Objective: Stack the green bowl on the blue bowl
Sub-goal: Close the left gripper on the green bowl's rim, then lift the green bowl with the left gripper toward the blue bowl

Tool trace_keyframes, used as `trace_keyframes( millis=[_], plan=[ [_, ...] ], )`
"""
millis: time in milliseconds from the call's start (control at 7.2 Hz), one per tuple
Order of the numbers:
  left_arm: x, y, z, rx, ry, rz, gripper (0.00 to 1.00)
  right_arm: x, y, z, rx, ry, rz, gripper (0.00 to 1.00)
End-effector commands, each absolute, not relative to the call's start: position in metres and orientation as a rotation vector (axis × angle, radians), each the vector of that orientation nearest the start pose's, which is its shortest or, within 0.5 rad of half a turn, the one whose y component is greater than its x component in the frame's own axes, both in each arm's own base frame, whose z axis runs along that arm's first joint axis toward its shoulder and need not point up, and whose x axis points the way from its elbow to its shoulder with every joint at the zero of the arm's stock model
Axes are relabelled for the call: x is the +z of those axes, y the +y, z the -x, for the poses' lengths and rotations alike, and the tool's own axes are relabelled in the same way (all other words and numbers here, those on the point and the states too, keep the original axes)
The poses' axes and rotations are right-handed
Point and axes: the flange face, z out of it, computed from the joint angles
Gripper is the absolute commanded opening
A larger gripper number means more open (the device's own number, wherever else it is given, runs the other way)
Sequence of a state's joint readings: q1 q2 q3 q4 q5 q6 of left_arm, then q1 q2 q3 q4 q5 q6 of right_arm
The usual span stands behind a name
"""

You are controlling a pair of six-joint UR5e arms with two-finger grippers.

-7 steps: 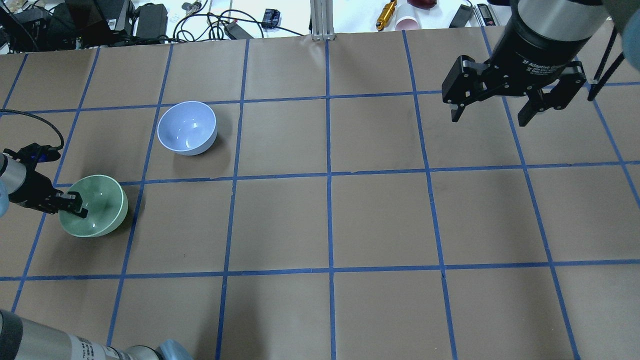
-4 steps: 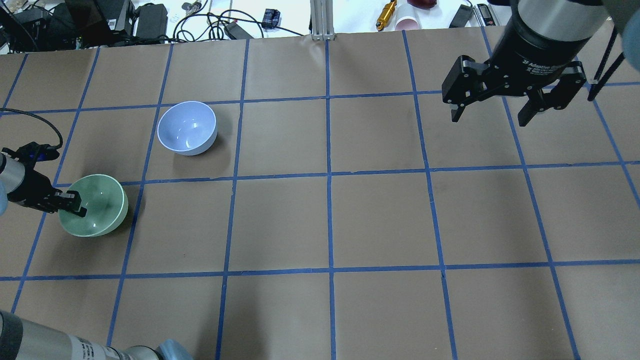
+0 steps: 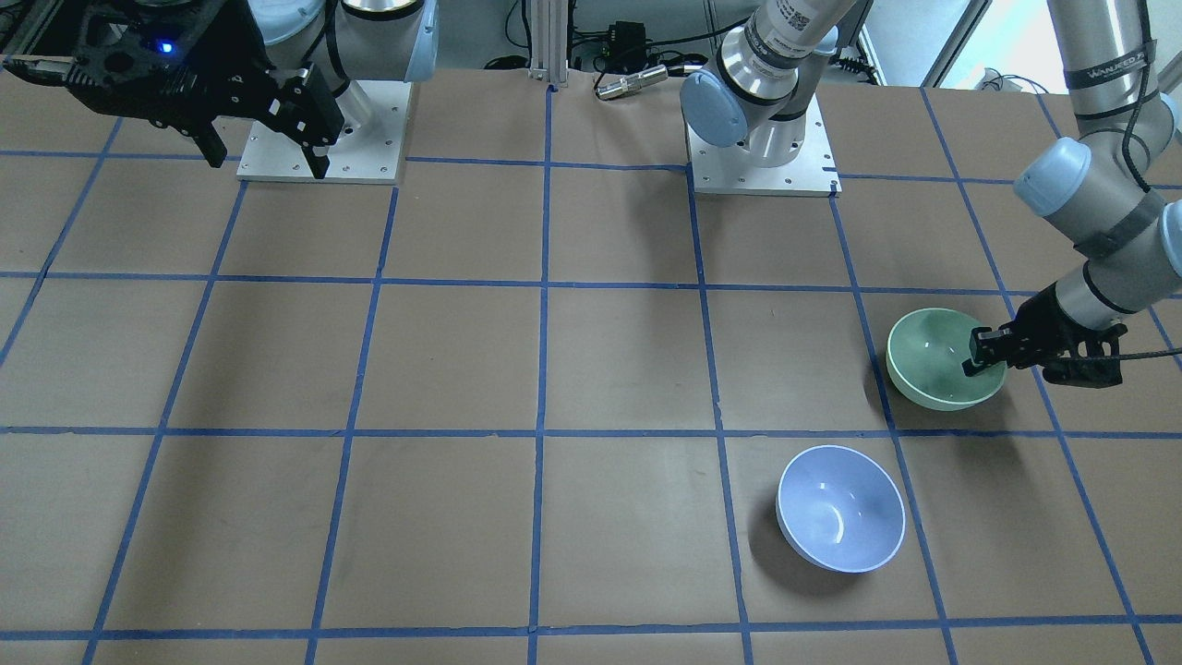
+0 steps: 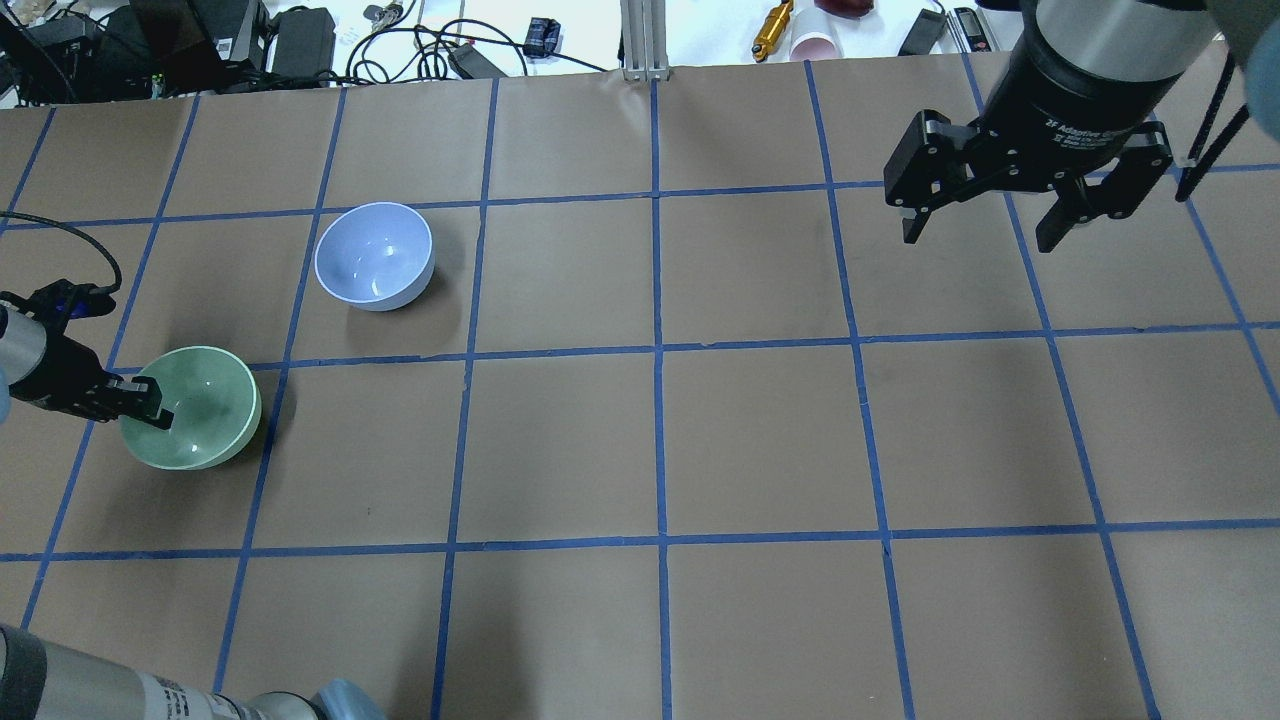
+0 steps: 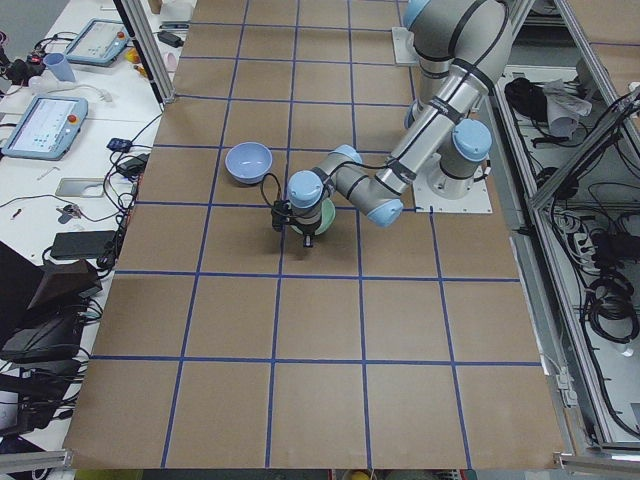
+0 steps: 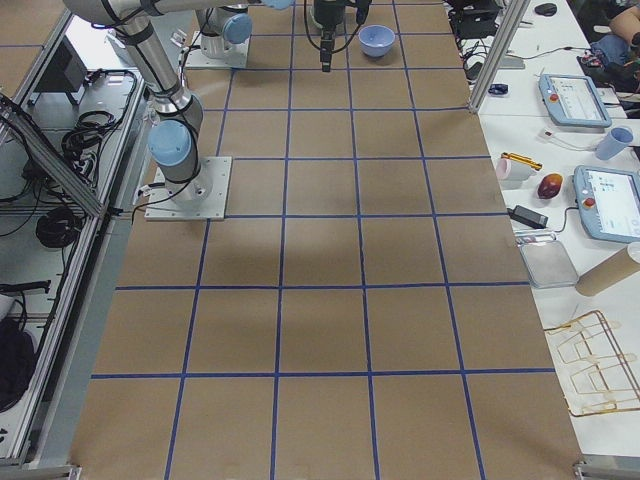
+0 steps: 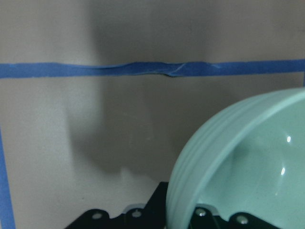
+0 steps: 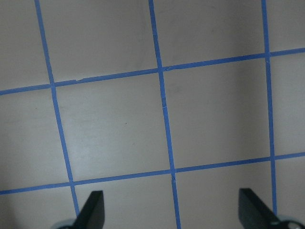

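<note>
The green bowl [image 4: 200, 405] is at the table's left side and also shows in the front view [image 3: 937, 365] and the left wrist view [image 7: 248, 162]. My left gripper [image 4: 150, 408] is shut on its left rim, one finger inside and one outside, and the bowl looks slightly tilted. The blue bowl [image 4: 375, 255] stands upright and empty one square farther back and to the right, apart from the green one; it also shows in the front view [image 3: 840, 520]. My right gripper [image 4: 990, 225] hangs open and empty high over the far right of the table.
The brown table [image 4: 660, 440] carries a grid of blue tape. Cables, adapters and small tools [image 4: 300, 40] lie beyond the far edge. The two arm bases [image 3: 757, 157] stand at the robot's side.
My left gripper has shifted slightly with the green bowl, which has moved a little up and right in the overhead view. The right arm and the blue bowl have not moved.
</note>
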State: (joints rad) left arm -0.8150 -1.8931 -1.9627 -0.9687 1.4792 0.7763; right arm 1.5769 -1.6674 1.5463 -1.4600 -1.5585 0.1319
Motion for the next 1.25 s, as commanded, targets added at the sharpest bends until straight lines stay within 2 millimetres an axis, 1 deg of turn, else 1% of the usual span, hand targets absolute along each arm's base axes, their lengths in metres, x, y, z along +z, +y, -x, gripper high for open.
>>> trace_keyframes(
  millis=[0,278,417,556,694,833,972,1111],
  plan=[
    [0.207,-0.479,-0.251,0.006,3.280,-0.030,0.00,0.534,-0.448,-0.137,-0.013,3.123,-0.197,1.00],
    [0.217,-0.481,-0.247,-0.035,3.282,-0.032,0.00,0.534,-0.448,-0.137,-0.015,3.122,-0.197,1.00],
    [0.222,-0.482,-0.242,-0.072,3.314,-0.017,0.00,0.534,-0.448,-0.137,-0.015,3.122,-0.197,1.00],
    [0.232,-0.484,-0.241,-0.092,3.325,0.000,0.00,0.534,-0.448,-0.137,-0.015,3.122,-0.197,1.00],
    [0.250,-0.493,-0.240,-0.124,3.305,-0.025,0.00,0.534,-0.448,-0.137,-0.015,3.122,-0.197,1.00],
    [0.270,-0.508,-0.224,-0.082,3.324,-0.054,0.00,0.534,-0.448,-0.137,-0.015,3.122,-0.197,1.00],
    [0.294,-0.526,-0.211,-0.060,3.327,-0.044,0.00,0.534,-0.448,-0.137,-0.013,3.123,-0.197,1.00],
    [0.309,-0.539,-0.196,-0.034,3.330,-0.015,0.00,0.534,-0.448,-0.137,-0.015,3.122,-0.197,1.00]
  ],
)
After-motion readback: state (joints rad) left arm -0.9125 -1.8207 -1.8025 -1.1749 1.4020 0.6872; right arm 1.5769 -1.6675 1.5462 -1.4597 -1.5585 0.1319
